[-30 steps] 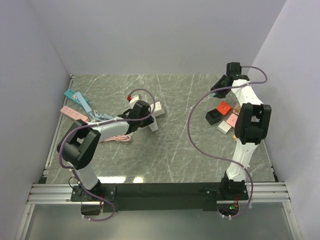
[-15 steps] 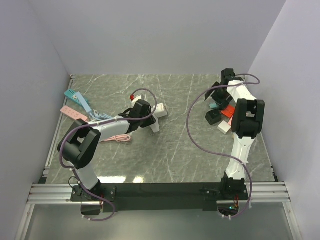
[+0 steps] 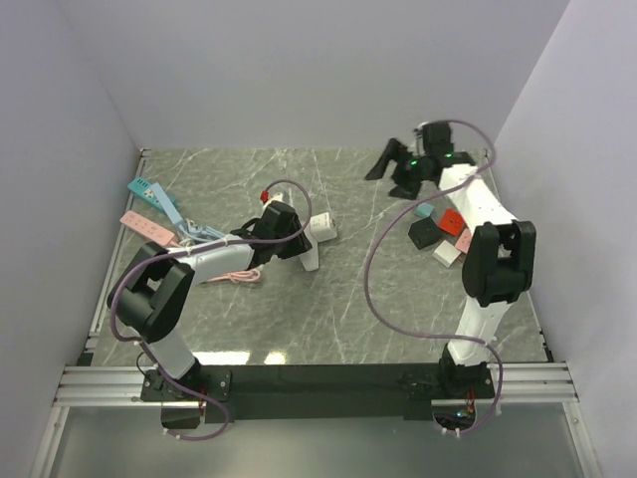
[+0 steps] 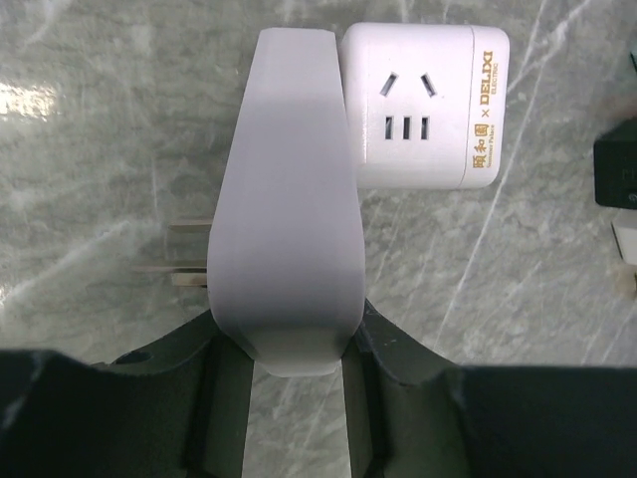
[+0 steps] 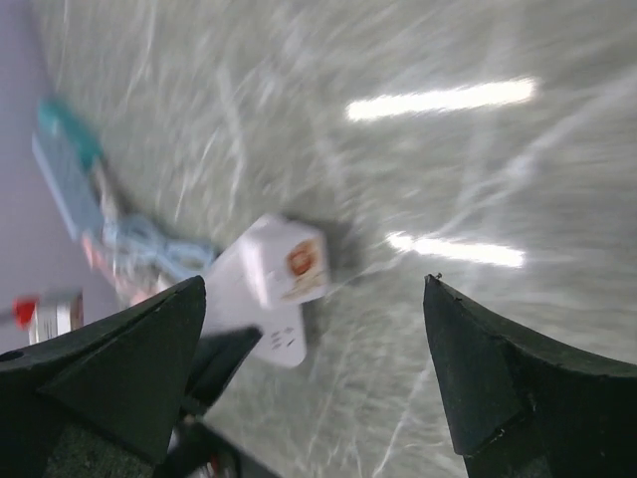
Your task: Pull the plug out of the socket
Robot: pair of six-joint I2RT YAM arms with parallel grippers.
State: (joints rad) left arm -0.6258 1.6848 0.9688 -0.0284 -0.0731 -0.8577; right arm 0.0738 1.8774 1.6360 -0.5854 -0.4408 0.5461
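Centre frame: white plug [image 4: 291,199], long smooth body, lower end clamped between dark jaws of left gripper [image 4: 293,351]. Bare metal prongs [image 4: 187,254] stick out leftward over grey marble worktop [image 4: 90,119], not inserted in anything. White DELIXI cube socket [image 4: 423,105] just beside plug's upper right, outlet face toward camera. Dark object [image 4: 619,174] cut off at right edge.

Matt white plastic plug [image 4: 289,199]; glossy socket cube [image 4: 423,105] (marbled tabletop [image 4: 100,149] shines).
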